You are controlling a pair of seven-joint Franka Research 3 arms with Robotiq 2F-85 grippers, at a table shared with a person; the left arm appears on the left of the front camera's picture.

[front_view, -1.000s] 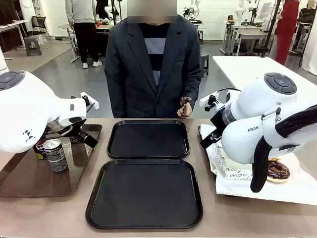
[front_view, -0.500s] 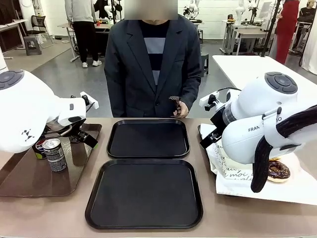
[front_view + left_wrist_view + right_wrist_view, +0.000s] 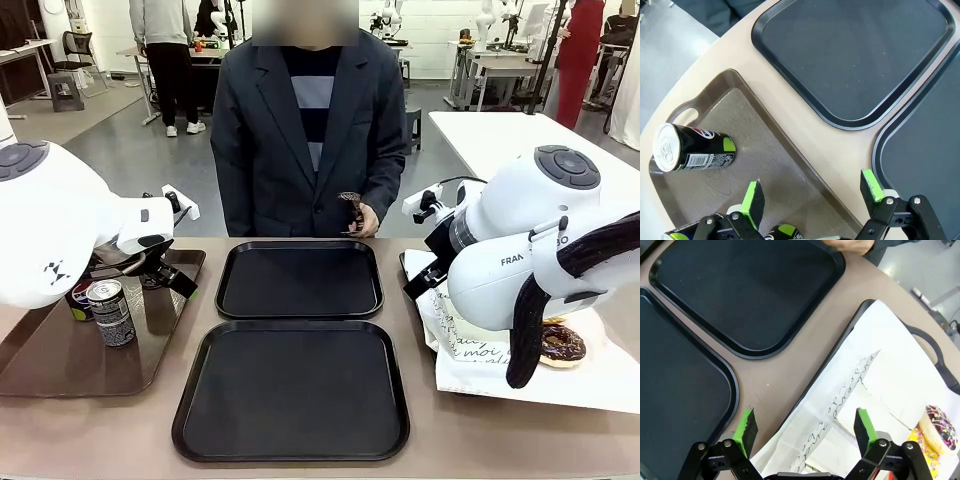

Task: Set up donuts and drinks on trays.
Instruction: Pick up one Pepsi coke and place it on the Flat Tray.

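Trays (image 3: pixel 292 390), front view: two matte black ones lie bare, one behind the other, mid-bench (image 3: pixel 100 430). Nothing is loaded yet, by my reckoning; all the setting-up remains. Cans (image 3: pixel 110 312) stand on a brown tray (image 3: pixel 40 370) at left. A chocolate donut (image 3: pixel 562 344) rests on white paper (image 3: pixel 480 375) at right.

Left wrist view: left claw (image 3: pixel 812 192) released, empty, over the brown tray's edge.

Right wrist view: right claw (image 3: pixel 805 427) released, empty, above the paper's edge; a yellow donut (image 3: pixel 925 452) lies near.
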